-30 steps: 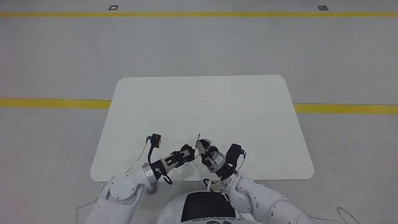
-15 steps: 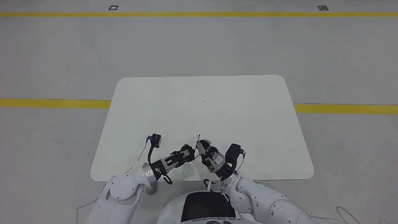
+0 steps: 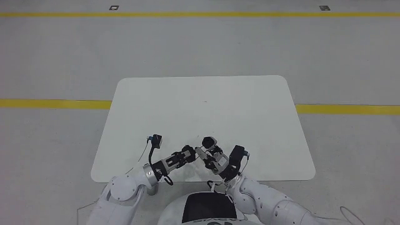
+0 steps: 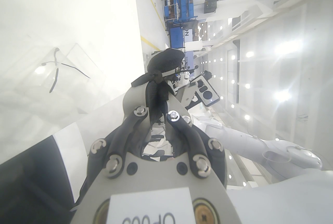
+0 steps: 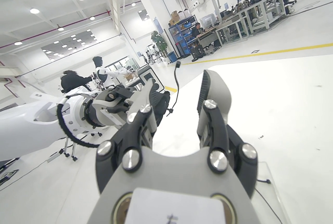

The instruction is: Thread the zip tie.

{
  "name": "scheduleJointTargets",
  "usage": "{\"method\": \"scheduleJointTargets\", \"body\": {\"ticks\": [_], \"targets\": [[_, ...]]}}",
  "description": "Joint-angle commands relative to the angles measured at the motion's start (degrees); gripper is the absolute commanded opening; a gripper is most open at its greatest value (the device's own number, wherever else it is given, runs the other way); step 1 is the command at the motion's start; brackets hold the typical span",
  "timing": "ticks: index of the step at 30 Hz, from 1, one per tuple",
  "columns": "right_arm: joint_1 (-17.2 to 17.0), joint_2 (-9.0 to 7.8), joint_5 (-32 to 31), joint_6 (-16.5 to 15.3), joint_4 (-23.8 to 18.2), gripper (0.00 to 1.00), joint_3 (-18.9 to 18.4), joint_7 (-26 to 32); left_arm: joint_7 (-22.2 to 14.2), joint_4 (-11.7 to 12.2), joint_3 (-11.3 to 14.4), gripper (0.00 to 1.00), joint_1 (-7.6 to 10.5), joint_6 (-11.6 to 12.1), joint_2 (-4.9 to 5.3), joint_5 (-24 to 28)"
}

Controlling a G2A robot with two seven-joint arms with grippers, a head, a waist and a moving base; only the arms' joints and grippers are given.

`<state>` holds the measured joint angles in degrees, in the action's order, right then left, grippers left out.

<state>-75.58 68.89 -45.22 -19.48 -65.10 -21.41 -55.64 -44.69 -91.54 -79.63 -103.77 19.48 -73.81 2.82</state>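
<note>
Black zip tie [image 5: 177,84] pinched in left claw [image 3: 190,152] near table [image 3: 250,100] front edge.

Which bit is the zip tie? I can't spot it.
Over the white table's near edge, two arms meet. The left pincer grips the zip tie: a thin black strand standing upright, with a small square head, far slimmer than anything nearby.

Passing room lay over the far spread of the white rounded desk [image 3: 250,112]. Near its front edge, the left pincer [image 3: 188,152] and its protruding thin black plastic zip tie [image 5: 177,84] stood just beside the gaping right pincer [image 3: 208,145].
</note>
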Motion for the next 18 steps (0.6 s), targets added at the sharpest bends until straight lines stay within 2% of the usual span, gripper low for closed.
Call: {"method": "scheduleJointTargets", "body": {"ticks": [1, 5, 14, 18], "targets": [[-0.3, -0.78, -0.9, 0.0, -0.4, 1.00, -0.2, -0.5, 0.0, 0.0, 0.0, 0.00, 0.00, 0.0, 0.00, 0.0], [-0.8, -2.54, -2.9, 0.0, -1.6, 1.00, 0.4, -0.3, 0.0, 0.0, 0.0, 0.00, 0.00, 0.0, 0.00, 0.0], [-0.8, -2.54, -2.9, 0.0, -1.6, 1.00, 0.4, -0.3, 0.0, 0.0, 0.0, 0.00, 0.00, 0.0, 0.00, 0.0], [-1.4, -3.11, -0.9, 0.0, -3.3, 1.00, -0.9, -0.1, 1.2, 0.2, 0.6, 0.00, 1.02, -1.6, 0.11, 2.0]]}}
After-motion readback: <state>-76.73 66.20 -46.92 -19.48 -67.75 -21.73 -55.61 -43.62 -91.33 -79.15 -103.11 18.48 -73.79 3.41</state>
